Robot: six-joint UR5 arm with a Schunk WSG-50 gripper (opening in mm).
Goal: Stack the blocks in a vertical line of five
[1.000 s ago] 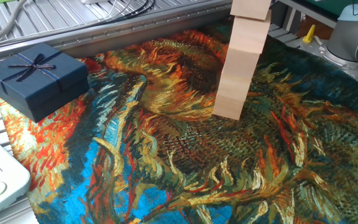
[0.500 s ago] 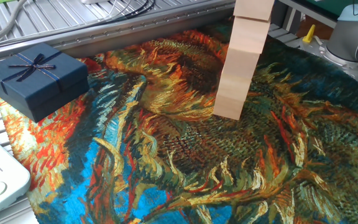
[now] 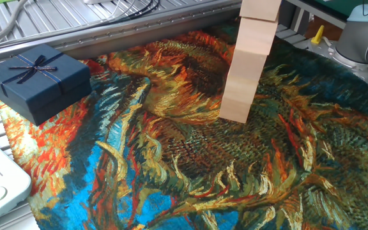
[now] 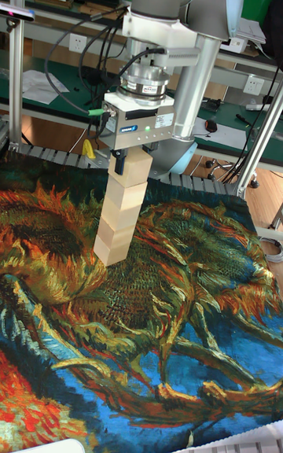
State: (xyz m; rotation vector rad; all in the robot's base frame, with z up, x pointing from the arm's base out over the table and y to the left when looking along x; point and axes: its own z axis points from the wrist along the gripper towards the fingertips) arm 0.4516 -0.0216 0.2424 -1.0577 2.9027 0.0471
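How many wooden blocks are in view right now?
5, as far as I can tell: all in one leaning stack on the painted cloth, the top block at the gripper.

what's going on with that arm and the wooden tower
The arm's two-finger gripper sits at the top pale beige wooden cube of a leaning stack of pale wooden cubes, which stands on the sunflower-painting cloth. The fingers flank that top cube; whether they still clamp it is unclear. A dark navy ribboned gift box sits apart, untouched.
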